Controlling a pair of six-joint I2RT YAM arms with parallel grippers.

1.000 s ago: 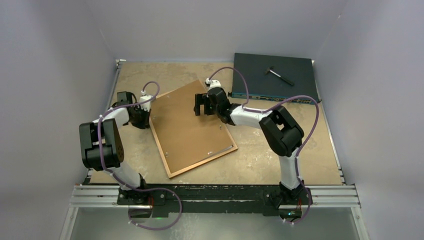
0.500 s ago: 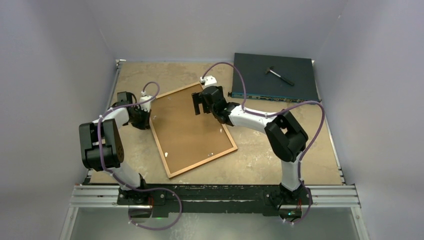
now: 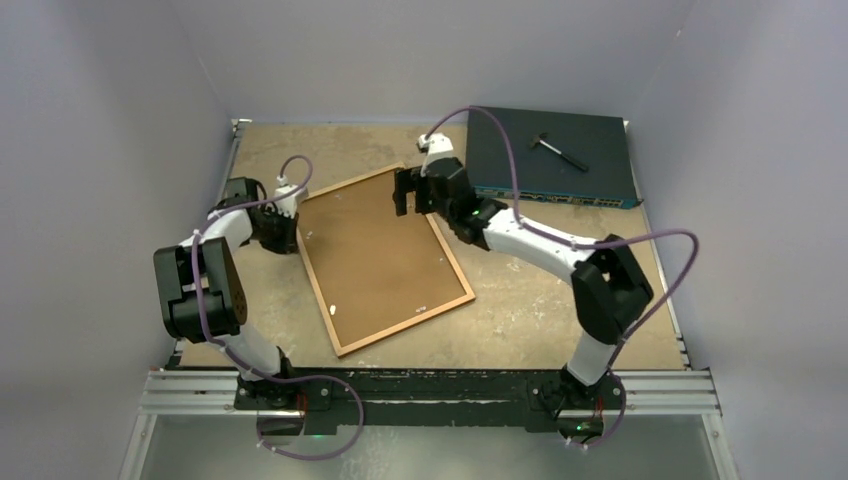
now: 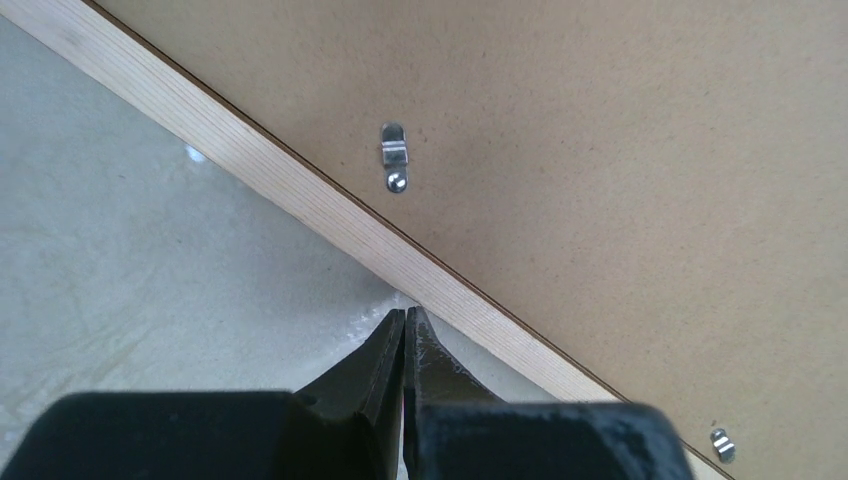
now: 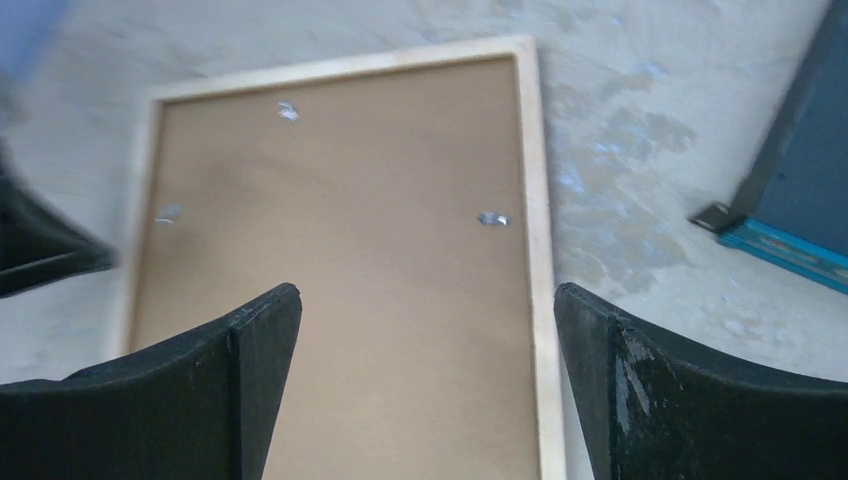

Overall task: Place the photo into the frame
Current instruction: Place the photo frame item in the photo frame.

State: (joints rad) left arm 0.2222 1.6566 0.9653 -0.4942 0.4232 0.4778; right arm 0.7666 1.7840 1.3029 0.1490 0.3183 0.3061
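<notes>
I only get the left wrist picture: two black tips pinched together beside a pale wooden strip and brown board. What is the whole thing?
Observer: From above, it is a rectangular wooden frame lying back-up on the table, a brown backing board filling it.
Visitor: What is the other arm doing?
Observer: The right gripper hovers wide open over the frame's far right corner.
Visitor: Anything else there?
Observer: A dark flat box at the far right, a small hammer-like tool on top.
</notes>
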